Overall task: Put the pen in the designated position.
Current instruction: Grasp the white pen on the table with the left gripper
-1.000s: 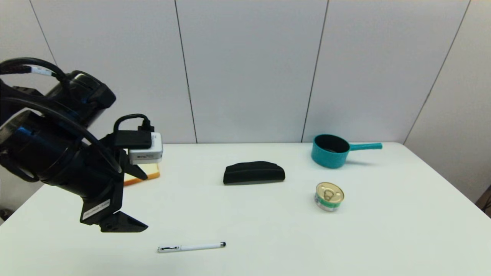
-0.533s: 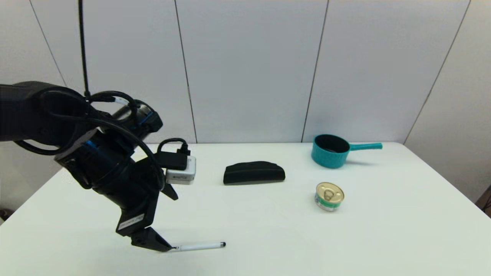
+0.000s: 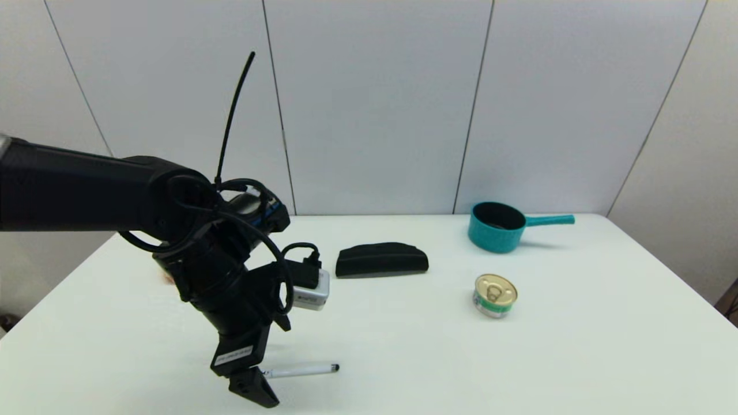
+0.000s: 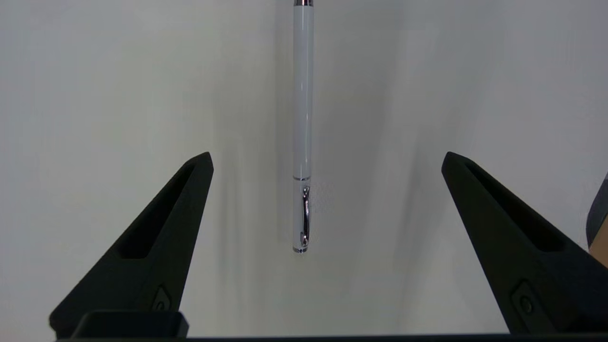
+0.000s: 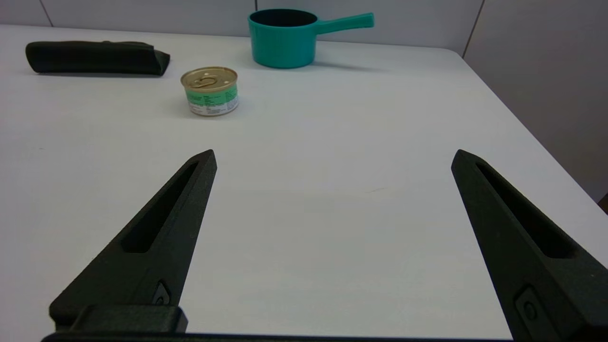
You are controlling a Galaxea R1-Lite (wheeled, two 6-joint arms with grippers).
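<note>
Two wide-spread fingers of the left end effector (image 4: 327,159) astride the pen's (image 4: 303,104) clip end.

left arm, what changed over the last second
The left gripper swung in from the table's left side and came down over the clip end of the pen, fingers open either side, nothing gripped. The pen, black case, can and saucepan stayed put.

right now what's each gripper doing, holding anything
Left gripper: open, holding nothing, fingers either side of the pen on the table.
Right gripper: open, empty, over bare table.
</note>
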